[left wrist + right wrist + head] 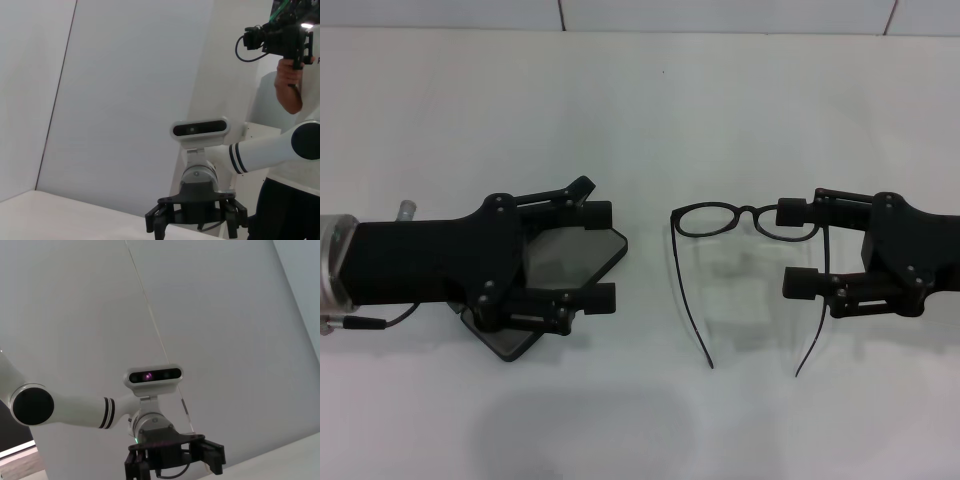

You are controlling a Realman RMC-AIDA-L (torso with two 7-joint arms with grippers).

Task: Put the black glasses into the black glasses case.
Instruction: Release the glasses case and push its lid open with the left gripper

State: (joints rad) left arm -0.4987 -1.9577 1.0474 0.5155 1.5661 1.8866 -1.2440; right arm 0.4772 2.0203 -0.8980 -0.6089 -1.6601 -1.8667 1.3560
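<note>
White table: black glasses (740, 222) temples point toward robot.

A plain white table (650, 110) carries everything here. Left of centre lies the black glasses case (575, 262), open, lid upright, with its grey lining up. Just right of centre rest the black glasses (740, 222), lenses toward the far edge, both slim temple arms stretched toward the near edge, well apart from the case.
</note>
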